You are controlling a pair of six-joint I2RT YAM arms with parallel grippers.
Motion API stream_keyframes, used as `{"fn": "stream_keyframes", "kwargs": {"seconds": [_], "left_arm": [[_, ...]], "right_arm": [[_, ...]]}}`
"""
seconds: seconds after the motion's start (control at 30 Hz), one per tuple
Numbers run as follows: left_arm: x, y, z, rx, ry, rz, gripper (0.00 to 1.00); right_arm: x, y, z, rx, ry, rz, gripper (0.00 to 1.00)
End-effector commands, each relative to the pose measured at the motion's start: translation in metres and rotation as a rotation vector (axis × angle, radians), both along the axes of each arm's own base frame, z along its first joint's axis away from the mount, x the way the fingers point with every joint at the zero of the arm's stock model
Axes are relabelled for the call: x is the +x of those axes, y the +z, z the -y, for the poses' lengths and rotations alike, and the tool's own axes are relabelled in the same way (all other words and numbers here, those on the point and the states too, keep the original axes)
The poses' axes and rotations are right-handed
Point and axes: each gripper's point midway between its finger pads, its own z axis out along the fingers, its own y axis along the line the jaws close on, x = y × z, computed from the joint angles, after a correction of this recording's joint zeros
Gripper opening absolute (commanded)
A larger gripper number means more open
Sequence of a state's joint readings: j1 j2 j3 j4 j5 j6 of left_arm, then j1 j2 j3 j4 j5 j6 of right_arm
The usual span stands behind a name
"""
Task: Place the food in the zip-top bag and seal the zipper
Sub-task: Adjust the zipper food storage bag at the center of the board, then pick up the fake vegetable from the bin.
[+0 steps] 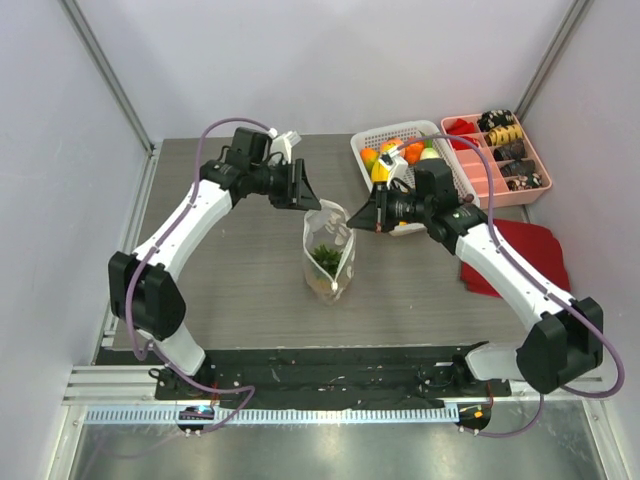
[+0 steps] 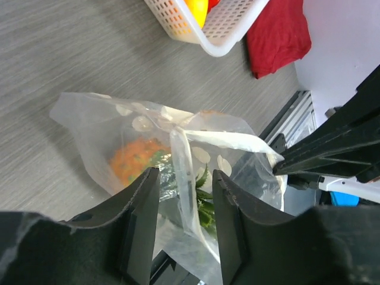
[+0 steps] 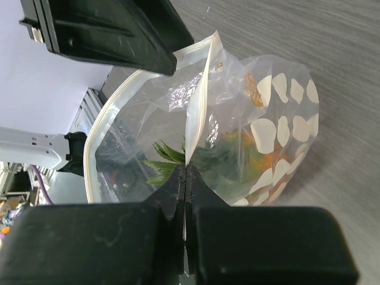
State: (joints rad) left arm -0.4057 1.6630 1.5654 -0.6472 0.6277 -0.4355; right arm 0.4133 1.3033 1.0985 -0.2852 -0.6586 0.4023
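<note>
Grey table. The dotted bag stands upright mid-table between both arms, mouth up and unsealed. A white basket at back right holds more toy food. The right gripper has its fingers pressed together, pinching the zipper strip. The left gripper has its fingers spread, straddling the mouth edge. An orange fruit and green leaves are inside. The film looks light, floppy and slippery, so it is probably best held by the stiffer strip.

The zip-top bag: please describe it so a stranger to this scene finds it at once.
Look at the middle of the grey table, near the white basket. The zip-top bag stands there upright. Only it is clear plastic with white dots.
</note>
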Motion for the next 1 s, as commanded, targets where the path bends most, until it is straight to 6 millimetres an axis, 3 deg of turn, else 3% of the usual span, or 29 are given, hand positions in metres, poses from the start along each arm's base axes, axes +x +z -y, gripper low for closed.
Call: {"fn": "stream_keyframes", "kwargs": {"seconds": [0.0, 0.07, 0.1, 0.17, 0.33, 0.4, 0.5, 0.67, 0.77, 0.83, 0.9, 0.97], "left_arm": [[-0.015, 0.025, 0.005, -0.04, -0.09, 0.057, 0.43], [-0.017, 0.023, 0.0, -0.012, -0.089, 0.072, 0.39], [-0.019, 0.021, -0.003, 0.003, -0.088, 0.073, 0.22], [-0.021, 0.03, -0.009, 0.025, -0.083, 0.113, 0.03], [-0.043, 0.067, -0.02, -0.015, -0.032, 0.193, 0.0], [-0.049, 0.068, -0.024, -0.007, 0.0, 0.191, 0.0], [-0.061, 0.071, -0.031, 0.005, 0.037, 0.203, 0.0], [-0.063, 0.051, -0.035, 0.04, 0.081, 0.119, 0.0], [-0.059, 0.046, -0.033, 0.037, 0.108, 0.088, 0.0], [-0.054, 0.05, -0.033, 0.03, 0.122, 0.102, 0.0], [-0.049, 0.05, -0.033, 0.037, 0.143, 0.1, 0.0], [-0.042, 0.055, -0.035, 0.043, 0.17, 0.11, 0.0]], "right_arm": [[0.012, 0.031, -0.011, 0.02, 0.08, 0.153, 0.01], [0.012, 0.036, -0.013, 0.024, 0.106, 0.177, 0.01], [0.012, 0.035, -0.014, 0.016, 0.121, 0.194, 0.01], [0.012, 0.033, -0.014, -0.001, 0.142, 0.199, 0.01], [0.027, 0.024, -0.008, -0.101, 0.139, 0.266, 0.01], [0.04, 0.022, -0.005, -0.132, 0.108, 0.284, 0.01], [0.053, 0.024, -0.009, -0.143, 0.097, 0.29, 0.15], [0.068, 0.044, -0.01, -0.117, 0.063, 0.295, 0.6], [0.082, 0.055, 0.007, -0.103, 0.006, 0.298, 0.75], [0.101, 0.062, 0.034, -0.115, -0.079, 0.308, 0.83], [0.114, 0.064, 0.056, -0.13, -0.138, 0.317, 0.84], [0.133, 0.061, 0.092, -0.207, -0.265, 0.318, 0.85]]}}
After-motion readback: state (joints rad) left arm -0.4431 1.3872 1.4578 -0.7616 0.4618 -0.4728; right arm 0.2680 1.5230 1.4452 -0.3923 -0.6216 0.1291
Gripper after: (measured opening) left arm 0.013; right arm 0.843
